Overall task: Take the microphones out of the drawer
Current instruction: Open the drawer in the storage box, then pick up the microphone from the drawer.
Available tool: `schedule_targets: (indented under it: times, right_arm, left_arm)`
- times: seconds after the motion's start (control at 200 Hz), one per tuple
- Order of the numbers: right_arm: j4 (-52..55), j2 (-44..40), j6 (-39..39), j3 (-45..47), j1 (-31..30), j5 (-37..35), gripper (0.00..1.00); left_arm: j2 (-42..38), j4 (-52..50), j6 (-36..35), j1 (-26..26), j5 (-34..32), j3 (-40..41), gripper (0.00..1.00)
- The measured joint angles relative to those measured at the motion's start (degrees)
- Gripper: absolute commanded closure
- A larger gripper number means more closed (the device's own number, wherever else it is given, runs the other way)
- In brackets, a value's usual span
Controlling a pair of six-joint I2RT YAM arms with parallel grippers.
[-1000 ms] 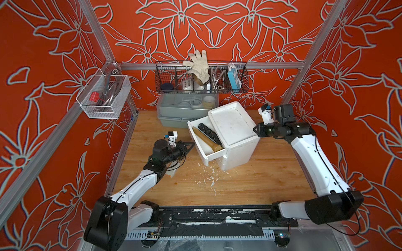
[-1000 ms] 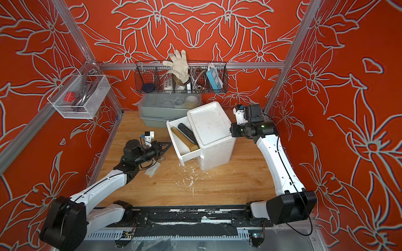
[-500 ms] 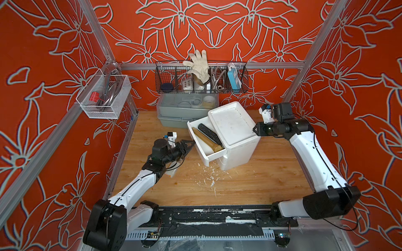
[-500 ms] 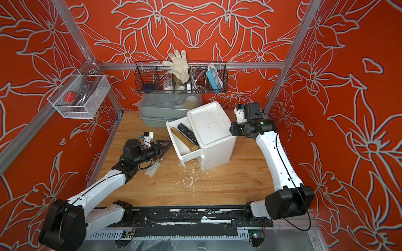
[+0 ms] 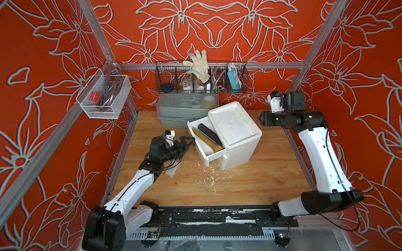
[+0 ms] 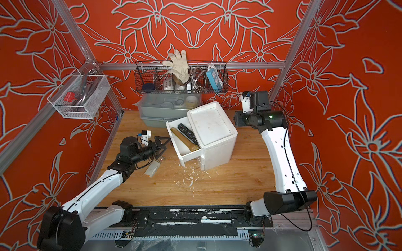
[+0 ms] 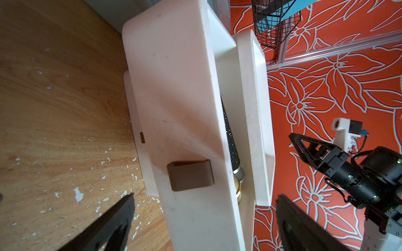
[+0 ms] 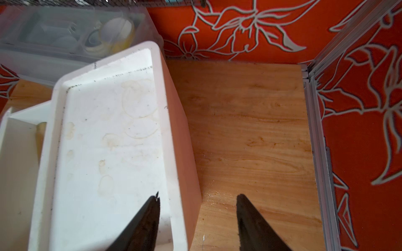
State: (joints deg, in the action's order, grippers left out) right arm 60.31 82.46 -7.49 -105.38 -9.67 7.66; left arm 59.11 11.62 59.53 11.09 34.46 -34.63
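1. The wooden bench (image 5: 261, 184) carried a white drawer unit (image 5: 235, 126).
2. Its top drawer (image 5: 195, 144) stood open.
3. The left jaws gaped wide, just short of the drawer front. The right jaws hung parted at the unit's far top edge. Both were empty.
4. A gold microphone (image 5: 206, 140) and a black microphone (image 5: 210, 133) lay side by side in the drawer.

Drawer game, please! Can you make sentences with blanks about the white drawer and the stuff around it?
The top drawer of the white cabinet is pulled ____.
In it lie ____ microphones: a gold microphone and a black microphone.
The left hand, beside the drawer, holds ____.
A white ____ sticks up from the wire basket on the back wall.
Missing words: open; two; nothing; glove.
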Motion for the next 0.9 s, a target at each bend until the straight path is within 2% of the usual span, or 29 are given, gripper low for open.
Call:
schedule_targets:
  times: [0.13,0.31,0.43,0.591,0.896]
  right_arm:
    - [1.3,-0.4,0.3,-1.4,-3.4,1.2,0.42]
    - [3.4,0.1,0.5,-2.2,-13.7,2.3,0.42]
    - [4.6,3.3,0.7,-6.2,-21.7,2.1,0.43]
    - [5.7,9.6,1.5,-11.3,-29.5,1.2,0.47]
    - [8.5,22.1,4.0,-15.5,-35.9,0.9,0.5]
  left_arm:
    - [-2.8,-3.0,0.5,-2.6,1.6,0.0,0.0]
    - [-5.5,-6.4,2.0,-5.3,5.1,0.0,0.0]
    - [-6.2,-7.8,3.4,-6.3,7.5,0.0,0.0]
    - [-6.7,-8.6,5.1,-7.3,9.4,0.0,0.0]
    - [-5.6,-6.6,7.6,-9.8,12.4,0.0,0.0]
